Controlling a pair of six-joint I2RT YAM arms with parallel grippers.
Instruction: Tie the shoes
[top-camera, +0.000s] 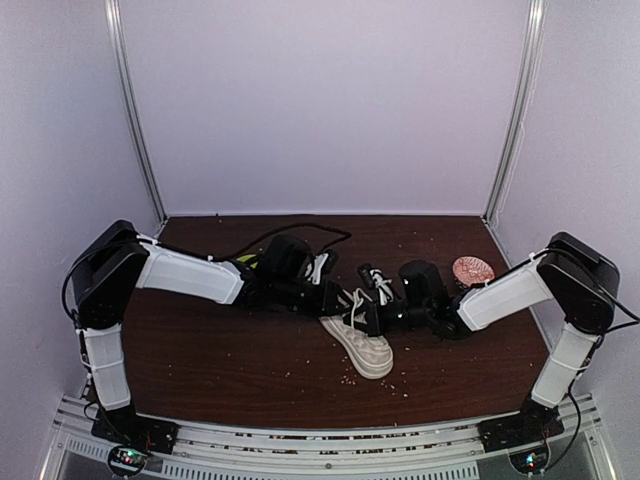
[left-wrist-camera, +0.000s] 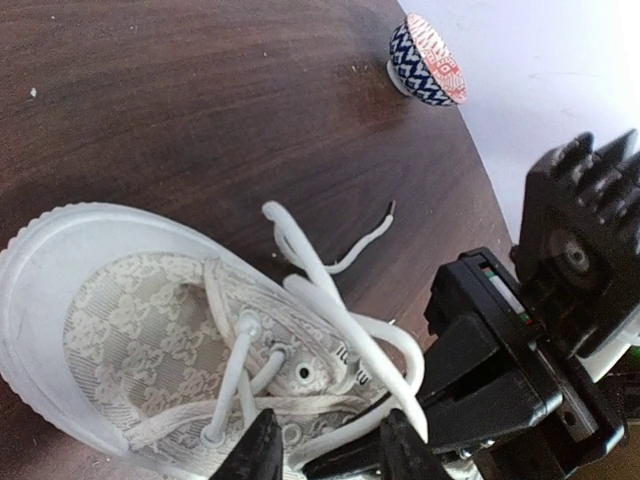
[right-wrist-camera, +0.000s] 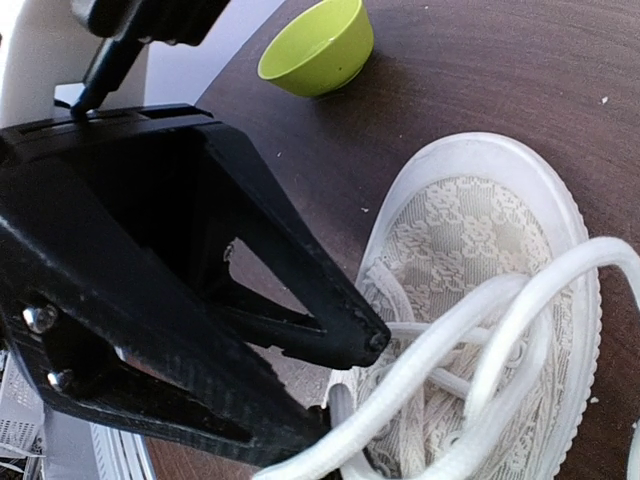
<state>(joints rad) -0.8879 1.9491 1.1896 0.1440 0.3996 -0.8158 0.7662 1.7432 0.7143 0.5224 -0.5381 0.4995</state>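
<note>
The off-white sneaker (top-camera: 365, 350) lies on the dark table, toe toward the near edge. It fills the left wrist view (left-wrist-camera: 130, 320) and the right wrist view (right-wrist-camera: 480, 230). Its white laces (left-wrist-camera: 330, 290) rise in loose loops over the tongue. My left gripper (top-camera: 335, 298) hovers over the eyelets, jaws apart, with one lace strand running between its fingertips (left-wrist-camera: 262, 445). My right gripper (top-camera: 378, 318) faces it from the right, and two lace strands end pinched at its tip (left-wrist-camera: 428, 415). The right gripper's own fingertips are below the frame in its wrist view.
A pink patterned bowl (top-camera: 472, 268) sits at the back right, also in the left wrist view (left-wrist-camera: 428, 60). A green bowl (right-wrist-camera: 318, 45) sits behind the left arm. A black cable (top-camera: 290, 232) trails along the back. Crumbs dot the table.
</note>
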